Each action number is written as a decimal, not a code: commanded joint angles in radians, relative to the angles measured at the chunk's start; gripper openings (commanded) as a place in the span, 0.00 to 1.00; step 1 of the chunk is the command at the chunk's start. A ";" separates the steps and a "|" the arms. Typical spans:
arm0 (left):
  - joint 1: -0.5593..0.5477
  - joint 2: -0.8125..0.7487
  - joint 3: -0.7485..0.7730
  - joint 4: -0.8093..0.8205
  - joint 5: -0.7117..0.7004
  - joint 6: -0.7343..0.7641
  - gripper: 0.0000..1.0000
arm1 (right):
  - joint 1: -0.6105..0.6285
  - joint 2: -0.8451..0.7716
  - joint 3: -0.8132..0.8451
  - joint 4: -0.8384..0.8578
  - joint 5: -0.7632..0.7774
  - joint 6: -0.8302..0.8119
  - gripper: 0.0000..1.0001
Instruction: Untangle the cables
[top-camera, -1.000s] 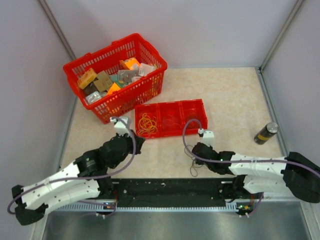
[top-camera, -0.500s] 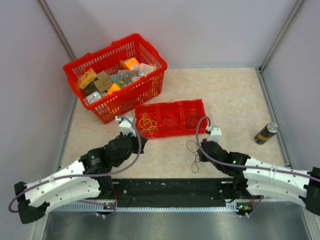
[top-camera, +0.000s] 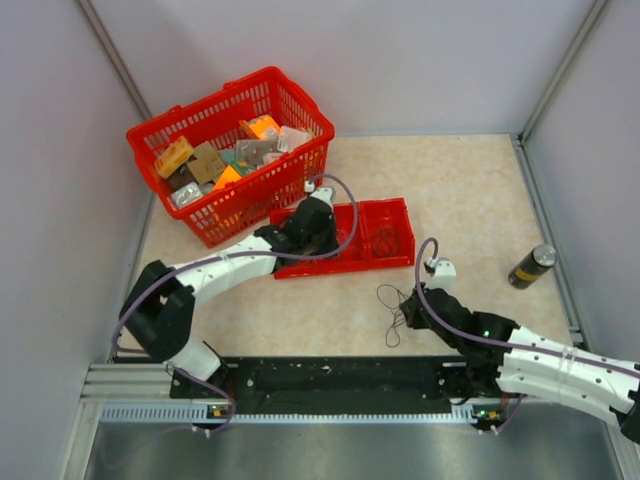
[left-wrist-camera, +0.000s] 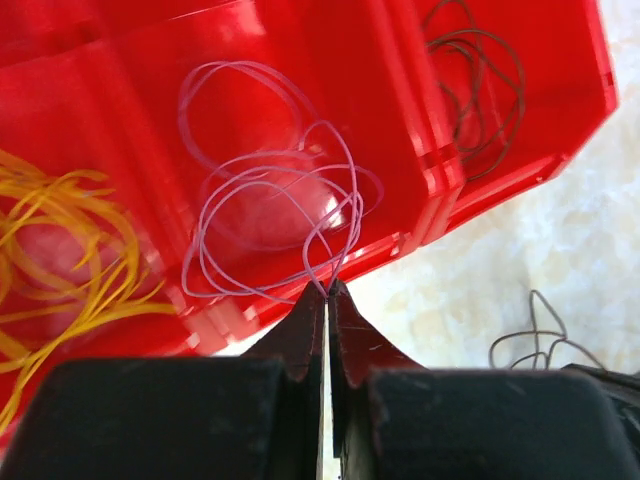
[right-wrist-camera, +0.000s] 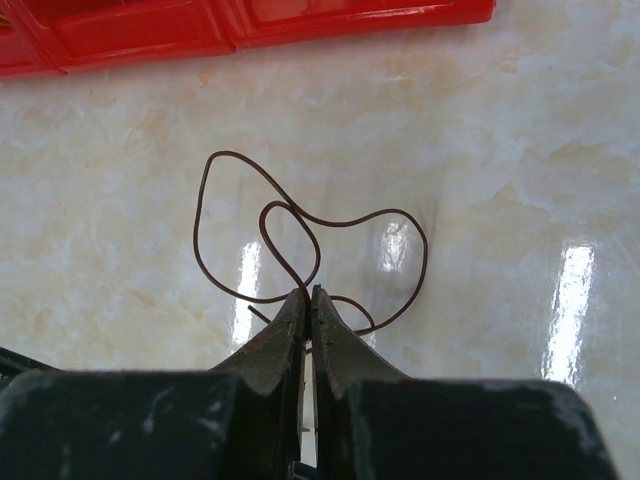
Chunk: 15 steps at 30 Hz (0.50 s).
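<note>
My left gripper (left-wrist-camera: 327, 290) is shut on a pale grey-pink cable (left-wrist-camera: 262, 190), whose loops hang over the middle compartment of the red tray (left-wrist-camera: 440, 170). In the top view this gripper (top-camera: 325, 238) is over the tray (top-camera: 400, 205). Yellow-orange cables (left-wrist-camera: 60, 250) lie in the left compartment and a dark brown cable (left-wrist-camera: 480, 90) in the right one. My right gripper (right-wrist-camera: 307, 293) is shut on a dark brown cable (right-wrist-camera: 345, 223) looped on the floor. In the top view this gripper (top-camera: 405, 312) and its cable (top-camera: 390, 300) are in front of the tray.
A red basket (top-camera: 230, 110) full of small boxes stands at the back left, close behind the tray. A dark can (top-camera: 531, 266) stands at the right near the wall. Grey walls close in the left, right and far sides.
My left arm has swung from in front of the tray down over its middle compartment. My right gripper has risen slightly with the brown cable.
</note>
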 joint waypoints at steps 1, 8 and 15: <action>0.012 0.098 0.135 0.071 0.198 0.044 0.00 | -0.009 -0.044 -0.010 -0.015 -0.022 0.032 0.00; 0.012 -0.026 -0.054 0.180 0.266 0.009 0.64 | -0.007 0.026 0.005 0.002 -0.013 0.029 0.00; 0.011 -0.333 -0.410 0.301 0.338 -0.105 0.98 | -0.007 0.129 0.002 0.103 -0.037 0.012 0.00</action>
